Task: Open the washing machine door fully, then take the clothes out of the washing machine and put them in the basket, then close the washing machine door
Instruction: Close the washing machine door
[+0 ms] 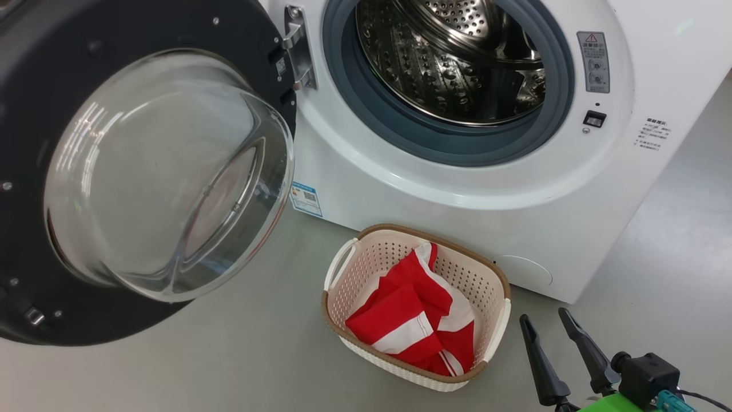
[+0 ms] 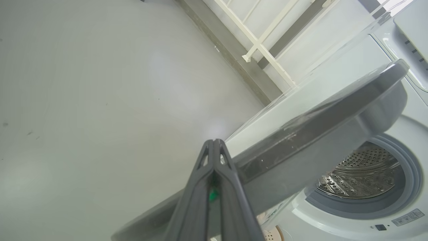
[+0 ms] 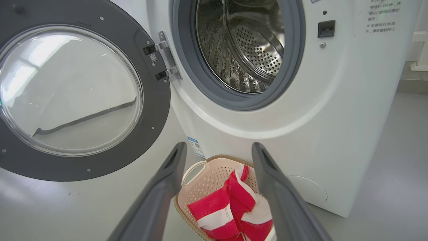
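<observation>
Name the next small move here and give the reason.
Probably push the washing machine door toward the machine with the shut left gripper, which sits by the door's outer edge. The clothes lie in the basket and the drum looks empty, so only closing seems left.

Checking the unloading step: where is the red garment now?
In the head view's lower middle, the red garment lies inside the basket on the floor before the washing machine.
</observation>
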Robot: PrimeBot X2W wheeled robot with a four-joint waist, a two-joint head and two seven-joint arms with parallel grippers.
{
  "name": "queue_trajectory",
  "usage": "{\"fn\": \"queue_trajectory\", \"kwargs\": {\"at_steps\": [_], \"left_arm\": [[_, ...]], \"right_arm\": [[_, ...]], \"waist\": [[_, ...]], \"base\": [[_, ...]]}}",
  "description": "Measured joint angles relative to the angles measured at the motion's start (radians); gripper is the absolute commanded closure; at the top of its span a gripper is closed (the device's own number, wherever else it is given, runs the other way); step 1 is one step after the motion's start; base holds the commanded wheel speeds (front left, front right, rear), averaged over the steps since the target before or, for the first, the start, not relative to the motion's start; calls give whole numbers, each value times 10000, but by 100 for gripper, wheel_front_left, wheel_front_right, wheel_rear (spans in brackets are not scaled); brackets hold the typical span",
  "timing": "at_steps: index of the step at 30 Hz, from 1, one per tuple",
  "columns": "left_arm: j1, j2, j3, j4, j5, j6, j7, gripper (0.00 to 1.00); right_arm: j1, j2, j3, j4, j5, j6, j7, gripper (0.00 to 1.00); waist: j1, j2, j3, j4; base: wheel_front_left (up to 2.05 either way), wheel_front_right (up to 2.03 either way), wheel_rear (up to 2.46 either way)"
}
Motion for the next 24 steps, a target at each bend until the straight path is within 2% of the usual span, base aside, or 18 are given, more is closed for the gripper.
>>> {"fn": "queue_trajectory", "kwargs": {"at_steps": [11,24], "left_arm": [[1195,247,-859,-2034,-1260,6,855,100],[2586,385,-1856,-4775,-2746,4,1365,100]], "right_arm": [[2,12,-36,0,0,0,0,0],[12,27,-222,-12,0,0,0,0]], "waist": [[0,0,-168,-83],[0,0,-325,-311]], "base": [[0,0,0],[0,0,0]]}}
